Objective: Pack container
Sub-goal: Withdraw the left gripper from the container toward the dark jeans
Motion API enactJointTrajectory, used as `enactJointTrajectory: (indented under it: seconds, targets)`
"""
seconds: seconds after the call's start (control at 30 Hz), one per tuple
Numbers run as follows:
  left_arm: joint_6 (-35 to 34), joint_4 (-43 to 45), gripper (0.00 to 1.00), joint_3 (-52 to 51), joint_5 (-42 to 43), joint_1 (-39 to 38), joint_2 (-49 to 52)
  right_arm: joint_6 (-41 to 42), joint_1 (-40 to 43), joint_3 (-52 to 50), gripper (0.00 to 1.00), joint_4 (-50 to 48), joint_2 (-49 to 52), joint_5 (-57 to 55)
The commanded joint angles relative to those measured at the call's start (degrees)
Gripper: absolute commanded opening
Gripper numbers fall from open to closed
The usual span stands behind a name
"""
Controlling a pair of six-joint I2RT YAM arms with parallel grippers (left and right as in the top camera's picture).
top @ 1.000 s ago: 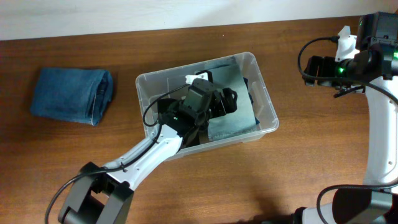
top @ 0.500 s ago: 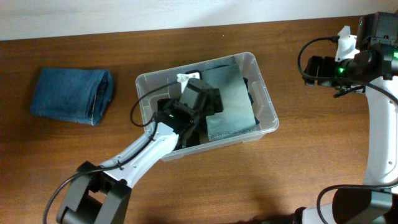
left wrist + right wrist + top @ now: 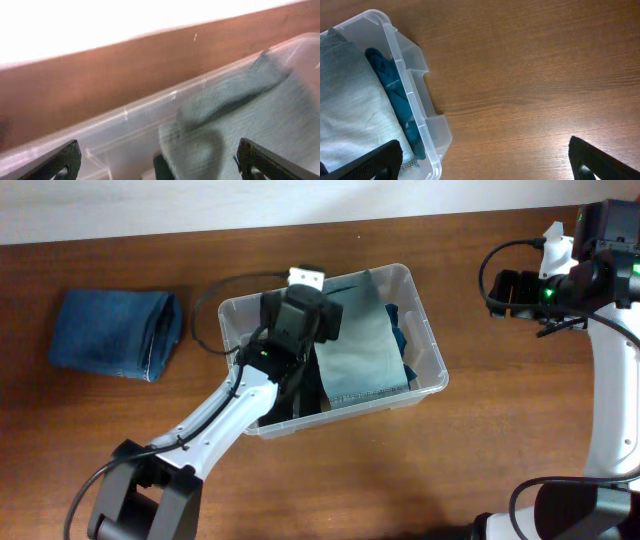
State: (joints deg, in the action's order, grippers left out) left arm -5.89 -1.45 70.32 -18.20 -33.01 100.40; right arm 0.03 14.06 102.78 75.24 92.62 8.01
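The clear plastic container (image 3: 432, 370) sits mid-table and holds a folded grey-green garment (image 3: 362, 345), with a teal piece (image 3: 400, 340) at its right side and dark cloth under it. My left gripper (image 3: 322, 322) hovers over the container's back left, open and empty; its wrist view shows the grey-green garment (image 3: 260, 115) and the container's wall (image 3: 125, 130) between the fingers. My right gripper (image 3: 505, 292) is open and empty above bare table at the far right; its wrist view shows the container's corner (image 3: 415, 100) and the teal piece (image 3: 390, 95).
A folded blue denim garment (image 3: 115, 332) lies on the table at the far left. The table's back edge meets a white wall. Brown wooden tabletop (image 3: 480, 450) surrounds the container.
My left gripper has risen and pulled back toward the container's rear left, off the grey-green garment, which now lies flatter. The right arm has not moved.
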Motion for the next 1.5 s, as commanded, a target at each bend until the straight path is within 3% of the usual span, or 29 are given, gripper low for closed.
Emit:
enactJointTrajectory:
  seconds: [0.0,0.07,0.13,0.2,0.27,0.57,0.83,0.87,1.03,1.13,1.2,1.23,1.27,1.33,1.37,1.47]
  targets:
    - [7.04,1.97,0.99,1.42,2.4,0.31,-1.09,0.44,0.22,-0.37,0.98,-0.02,-0.42,0.35]
    - [7.04,2.38,0.89,1.4,4.63,0.28,-0.7,0.44,0.2,-0.37,0.98,-0.04,-0.42,0.35]
    - [7.04,2.29,0.67,1.4,7.41,0.28,0.04,0.44,0.2,-0.37,0.98,-0.02,-0.42,0.35]
    - [7.02,2.58,0.37,1.4,10.69,0.24,1.51,0.44,0.22,-0.37,0.98,-0.02,-0.42,0.37]
    - [6.97,3.41,0.21,1.4,13.05,0.02,3.82,0.44,0.2,-0.37,0.98,-0.02,-0.42,0.37]
    - [5.29,2.89,0.18,1.4,19.58,-1.84,14.56,0.46,0.2,-0.37,0.98,0.0,-0.42,0.37]
    - [5.97,0.92,0.22,2.12,18.53,-1.57,14.51,0.44,0.2,-0.37,0.98,0.33,-0.42,0.55]
    - [6.08,0.68,0.27,2.58,17.97,-1.42,13.53,0.44,0.2,-0.37,0.99,0.37,-0.42,0.59]
    - [7.04,-3.21,0.72,3.67,16.65,0.0,5.49,0.24,0.2,-0.37,0.98,1.2,-0.42,0.5]
    - [6.56,-8.39,0.85,3.67,13.62,2.01,-0.5,0.26,0.22,-0.74,1.0,2.69,-0.42,0.09]
    - [6.51,-12.63,0.87,3.67,12.5,3.78,-4.33,0.28,0.22,-2.01,0.9,3.19,-0.39,0.13]
    - [6.54,-14.6,0.93,3.67,12.31,4.79,-5.9,0.31,0.2,-3.1,0.82,3.1,-0.33,0.13]
    - [6.38,-16.87,0.99,3.67,12.33,6.19,-7.58,0.33,0.2,-4.55,0.71,2.75,-0.33,0.13]
    - [3.96,-20.68,0.99,3.67,12.33,9.2,-10.12,0.5,0.2,-8.57,0.51,1.03,-0.33,0.15]
    - [2.21,-22.73,0.99,3.67,12.37,11.23,-11.28,0.5,0.22,-10.97,0.46,-0.26,-0.33,0.39]
    - [-1.31,-27.87,0.99,3.67,12.44,17.31,-13.35,0.96,0.2,-18.93,0.44,-5.42,-0.33,0.87]
